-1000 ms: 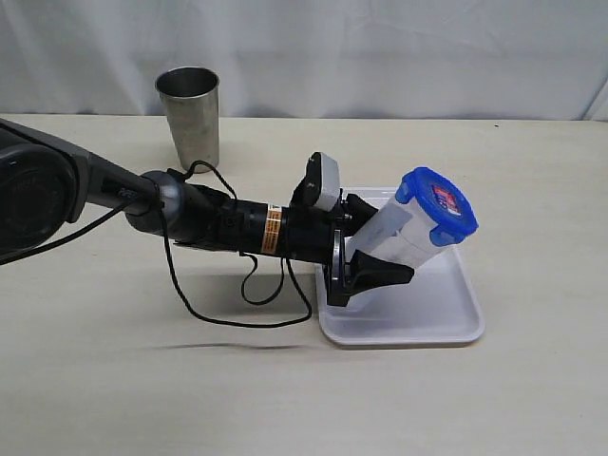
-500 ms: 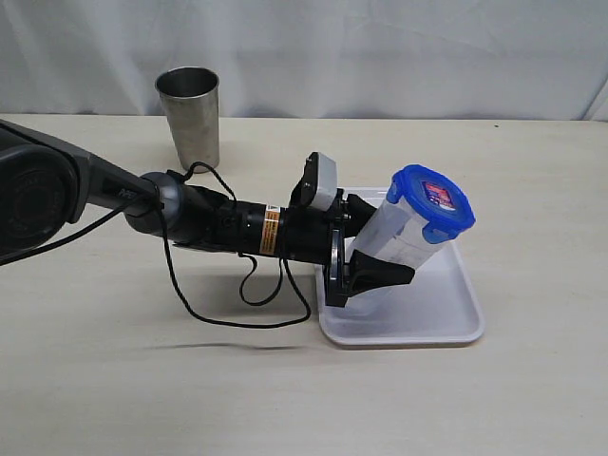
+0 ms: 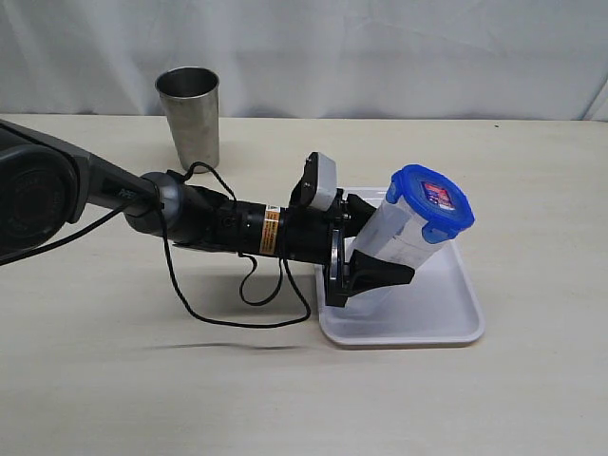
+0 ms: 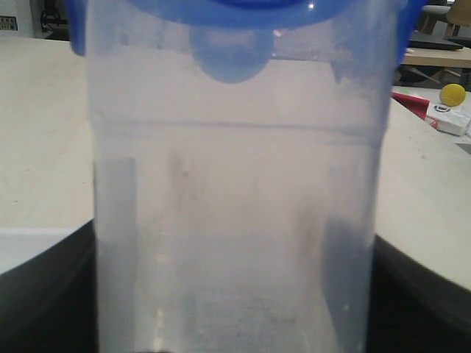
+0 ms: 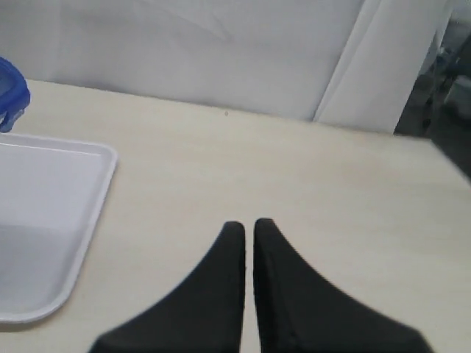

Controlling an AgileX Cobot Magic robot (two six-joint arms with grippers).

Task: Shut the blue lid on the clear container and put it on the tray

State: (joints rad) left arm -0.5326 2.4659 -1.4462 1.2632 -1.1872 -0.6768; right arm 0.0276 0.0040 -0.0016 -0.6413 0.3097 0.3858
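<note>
— Two sets of jaws. What do the left jaws hold?
— They pinch the clear container (image 3: 404, 237). It leans over the tray (image 3: 446, 304) with the blue lid (image 3: 432, 201) on top (I cannot tell if it touches the tray).
— And the right jaws?
— Pressed together, empty, over the worktop (image 5: 294, 169) beside the tray.
</note>
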